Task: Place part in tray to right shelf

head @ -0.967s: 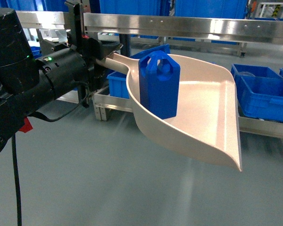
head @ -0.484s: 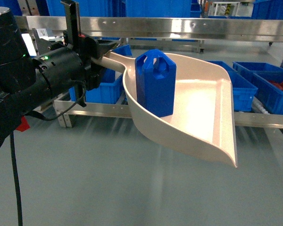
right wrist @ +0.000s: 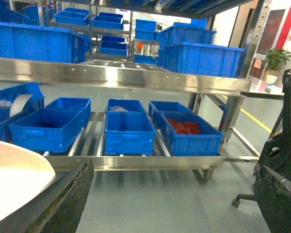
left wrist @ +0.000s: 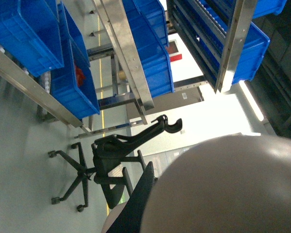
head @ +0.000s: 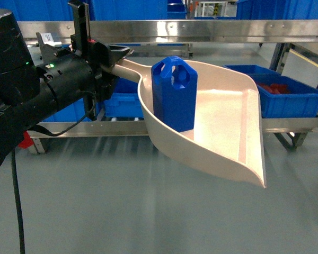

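Head view, read left to right. Left arm enters from the left edge; left claw (head: 103, 58) is clamped on the handle of the tray (head: 228, 121), at the handle's far-left end. Tray is held in the air above the grey floor, touching no rack or counter.

Tray long axis runs left-far to right-near: handle at the claw, wide flat lip pointing right and toward the camera, tipped slightly down at the near corner. The part (head: 174, 95) stands upright inside the tray, in the deep end close to the handle, so just right of the claw. Its long axis is vertical, loop handle on top, its base on the tray floor.

Behind it, the right shelf (head: 201, 27) shows as a steel rail running across the view, with blue crates (head: 286, 95) on the lower level at right.

Right claw: only dark edges show in the right wrist view (right wrist: 281, 189); cannot tell its opening.

Judgement: still carrying. The left arm alone bears the load; the lip must meet the shelf rail before any tipping, or the part may slide out.
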Controlling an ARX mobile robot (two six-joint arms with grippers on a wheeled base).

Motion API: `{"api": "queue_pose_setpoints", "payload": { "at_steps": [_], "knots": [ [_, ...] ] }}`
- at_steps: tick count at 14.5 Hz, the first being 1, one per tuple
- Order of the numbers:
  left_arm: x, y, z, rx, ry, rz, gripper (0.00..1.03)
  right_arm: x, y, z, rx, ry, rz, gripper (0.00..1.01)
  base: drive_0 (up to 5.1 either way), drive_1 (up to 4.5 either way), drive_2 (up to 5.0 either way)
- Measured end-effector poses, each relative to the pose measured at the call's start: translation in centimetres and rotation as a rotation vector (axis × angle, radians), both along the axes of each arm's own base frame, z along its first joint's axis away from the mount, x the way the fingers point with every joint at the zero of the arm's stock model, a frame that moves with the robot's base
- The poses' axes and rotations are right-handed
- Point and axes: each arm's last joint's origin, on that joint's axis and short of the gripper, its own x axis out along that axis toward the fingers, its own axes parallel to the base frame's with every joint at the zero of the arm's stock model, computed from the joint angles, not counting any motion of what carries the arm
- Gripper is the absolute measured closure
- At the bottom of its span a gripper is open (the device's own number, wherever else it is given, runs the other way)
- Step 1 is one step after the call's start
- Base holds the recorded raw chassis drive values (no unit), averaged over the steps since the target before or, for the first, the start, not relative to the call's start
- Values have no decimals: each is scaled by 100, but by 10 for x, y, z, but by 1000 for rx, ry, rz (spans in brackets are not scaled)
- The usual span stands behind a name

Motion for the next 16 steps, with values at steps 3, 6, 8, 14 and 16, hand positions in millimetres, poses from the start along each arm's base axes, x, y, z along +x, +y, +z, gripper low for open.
{"api": "queue_pose_setpoints", "payload": {
  "at_steps": [3, 6, 8, 14, 16],
  "knots": [
    [-1, -5, 0, 0, -1, -19, 90, 0, 0, 0, 0, 0, -4, 3, 0, 0, 0],
    [1, 2, 0, -1, -1, 10, 90, 0, 0, 0, 0, 0, -4, 3, 0, 0, 0],
    [0, 1, 0, 0, 0, 5, 90, 0, 0, 0, 0, 0, -4, 3, 0, 0, 0],
    [0, 0, 0, 0, 0, -1, 90, 0, 0, 0, 0, 0, -4, 3, 0, 0, 0],
    [0, 0, 0, 0, 0, -2, 90, 0, 0, 0, 0, 0, -4, 3, 0, 0, 0]
  ]
}}
